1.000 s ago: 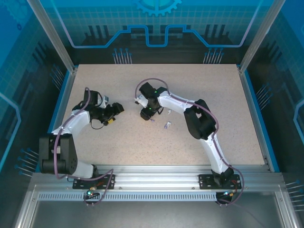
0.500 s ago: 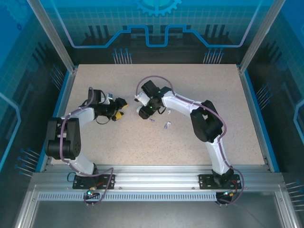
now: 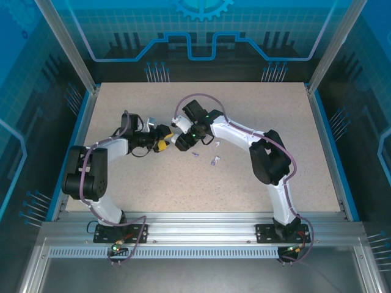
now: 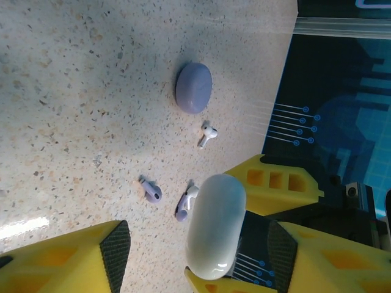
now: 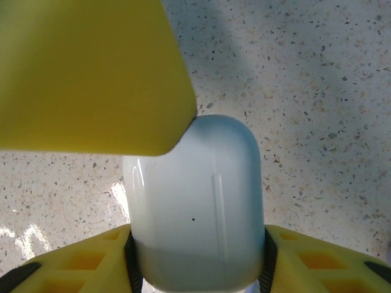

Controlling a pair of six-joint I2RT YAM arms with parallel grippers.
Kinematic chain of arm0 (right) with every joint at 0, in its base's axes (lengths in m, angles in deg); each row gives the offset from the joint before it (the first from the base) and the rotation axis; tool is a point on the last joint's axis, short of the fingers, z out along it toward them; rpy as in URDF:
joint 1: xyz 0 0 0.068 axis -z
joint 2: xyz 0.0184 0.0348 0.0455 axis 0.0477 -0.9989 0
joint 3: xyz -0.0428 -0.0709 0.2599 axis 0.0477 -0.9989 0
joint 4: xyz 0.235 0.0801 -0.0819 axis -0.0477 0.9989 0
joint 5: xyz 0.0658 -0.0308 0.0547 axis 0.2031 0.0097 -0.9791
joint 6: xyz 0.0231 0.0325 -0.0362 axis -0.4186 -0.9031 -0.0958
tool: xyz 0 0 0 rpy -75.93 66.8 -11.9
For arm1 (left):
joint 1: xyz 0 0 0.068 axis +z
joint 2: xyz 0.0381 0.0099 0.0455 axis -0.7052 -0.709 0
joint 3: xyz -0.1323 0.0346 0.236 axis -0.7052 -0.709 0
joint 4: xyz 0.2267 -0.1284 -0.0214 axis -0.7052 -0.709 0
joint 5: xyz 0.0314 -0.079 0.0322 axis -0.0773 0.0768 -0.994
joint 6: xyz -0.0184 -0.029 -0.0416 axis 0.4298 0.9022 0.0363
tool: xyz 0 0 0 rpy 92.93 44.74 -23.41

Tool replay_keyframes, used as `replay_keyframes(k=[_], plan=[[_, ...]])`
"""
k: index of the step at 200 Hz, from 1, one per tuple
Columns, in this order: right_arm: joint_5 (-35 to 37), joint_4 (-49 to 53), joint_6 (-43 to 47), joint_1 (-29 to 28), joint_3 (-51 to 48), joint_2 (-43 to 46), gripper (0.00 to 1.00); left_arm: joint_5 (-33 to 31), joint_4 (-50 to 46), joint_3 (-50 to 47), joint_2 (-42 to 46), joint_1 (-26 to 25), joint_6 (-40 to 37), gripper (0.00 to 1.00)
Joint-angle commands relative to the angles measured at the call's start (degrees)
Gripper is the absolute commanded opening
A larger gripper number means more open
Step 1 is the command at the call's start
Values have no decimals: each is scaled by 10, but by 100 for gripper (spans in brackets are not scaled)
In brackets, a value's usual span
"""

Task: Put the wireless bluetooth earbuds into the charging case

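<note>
right claw point(image 5: 195, 264): pinches small white glossy pebble case point(image 5: 195, 195) | left claw point(image 4: 195, 253): spread wide, close by | tip: hold case firm, open it slowly, mind tiny whitish earbuds point(image 4: 208, 134)

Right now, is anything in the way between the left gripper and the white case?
Nothing visible stands between them. The right gripper holds the case, and the open left gripper faces it with only air between.
</note>
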Motion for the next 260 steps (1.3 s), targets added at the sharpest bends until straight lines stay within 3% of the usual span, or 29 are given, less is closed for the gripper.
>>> replay_keyframes(k=[1, 87, 111, 147, 194, 260], plan=[[-22, -8, -8, -9, -4, 24, 50, 28, 24, 6, -8, -11, 12, 63], [-15, -7, -7, -14, -1, 26, 50, 40, 18, 20, -8, -29, 7, 46], [-12, -7, -9, -14, 1, 27, 50, 40, 16, 18, -8, -30, 8, 38], [-7, -8, -13, -13, -7, 33, 50, 33, 0, 24, 6, -30, 3, 16], [-29, -36, -44, 5, -60, 88, 63, 3, -38, 47, 61, -28, -36, 16], [-142, -95, -121, 76, -158, 237, 67, -38, -14, 74, 172, -29, -103, 18]])
